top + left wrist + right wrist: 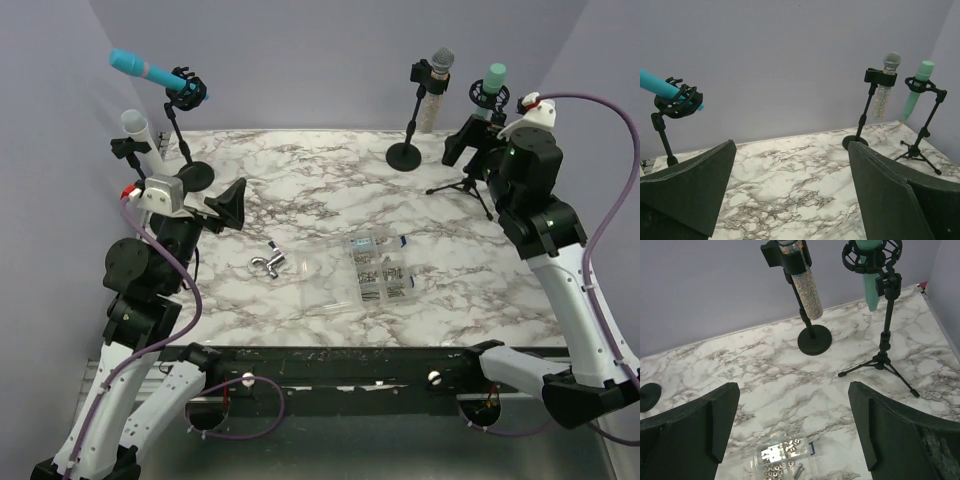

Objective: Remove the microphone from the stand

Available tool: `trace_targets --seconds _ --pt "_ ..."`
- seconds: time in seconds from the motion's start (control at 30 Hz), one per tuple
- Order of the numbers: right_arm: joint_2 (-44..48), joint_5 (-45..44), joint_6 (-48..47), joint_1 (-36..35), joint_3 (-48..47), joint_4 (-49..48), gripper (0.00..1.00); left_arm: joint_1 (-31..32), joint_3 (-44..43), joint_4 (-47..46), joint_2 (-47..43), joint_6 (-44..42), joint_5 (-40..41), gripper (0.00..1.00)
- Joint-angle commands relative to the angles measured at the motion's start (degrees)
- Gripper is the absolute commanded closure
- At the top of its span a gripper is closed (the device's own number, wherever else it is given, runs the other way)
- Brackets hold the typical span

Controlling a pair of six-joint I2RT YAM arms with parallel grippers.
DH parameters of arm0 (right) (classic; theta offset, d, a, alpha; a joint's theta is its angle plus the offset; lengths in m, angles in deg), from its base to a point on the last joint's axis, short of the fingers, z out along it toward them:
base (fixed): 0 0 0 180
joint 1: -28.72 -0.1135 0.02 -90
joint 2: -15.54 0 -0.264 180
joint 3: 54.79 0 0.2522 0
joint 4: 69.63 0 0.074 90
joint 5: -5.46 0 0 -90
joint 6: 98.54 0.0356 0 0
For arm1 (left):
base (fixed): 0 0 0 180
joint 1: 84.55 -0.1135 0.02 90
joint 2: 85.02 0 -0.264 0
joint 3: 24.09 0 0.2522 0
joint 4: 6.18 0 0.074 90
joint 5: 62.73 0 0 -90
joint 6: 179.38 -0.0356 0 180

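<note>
Four microphones sit in stands at the back of the marble table [320, 200]. A turquoise one [150, 72] lies tilted in a shock mount at the far left, with a white one [135, 128] below it. A glitter one [436, 80] stands on a round-base stand, and a mint green one [492, 85] on a tripod. My left gripper [225, 205] is open and empty, high at the left. My right gripper [468, 142] is open and empty, just in front of the mint microphone's tripod [885, 355]. The right wrist view shows the glitter microphone [807, 290] and the mint microphone [871, 290] ahead.
A clear box of screws and nuts [378, 270] lies in the middle of the table; it also shows in the right wrist view [782, 457]. A small metal clamp [268, 263] lies to its left. Purple walls close the back and sides.
</note>
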Motion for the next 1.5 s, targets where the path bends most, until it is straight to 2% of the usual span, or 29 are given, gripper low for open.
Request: trace_targets --seconds 0.0,0.2,0.3,0.43,0.73,1.2,1.4,1.47 --pt "-2.75 -1.36 0.56 -0.33 1.42 -2.25 0.0 -0.36 -0.49 -3.4 -0.72 -0.56 -2.57 0.01" --pt "-10.95 -3.62 1.55 -0.32 0.12 -5.42 0.0 -0.21 0.14 -4.34 0.21 0.78 -4.89 0.01" --pt "-15.75 -8.13 1.23 -0.14 -0.97 -7.5 0.0 0.17 0.23 -4.58 0.51 1.4 -6.29 0.02" --pt "-21.68 -11.16 0.97 3.01 -3.79 -10.47 0.0 1.3 0.43 -4.78 1.26 1.61 -7.12 0.01" --pt "-31.63 -17.45 -2.27 7.75 -16.04 -14.5 0.0 3.02 1.06 -5.35 1.81 0.06 -6.9 0.01" --pt "-46.78 -18.15 -6.85 11.73 -37.97 -15.72 0.0 3.88 1.89 -6.11 2.84 -1.33 -6.77 0.01" --pt "-52.73 -17.31 -7.39 12.83 -43.46 -16.09 0.0 4.14 2.14 -6.34 3.39 -1.99 -6.53 0.02" --pt "-54.18 -16.11 -8.42 13.1 -43.93 -16.76 0.03 4.23 2.16 -6.28 3.71 -2.21 -6.33 0.02"
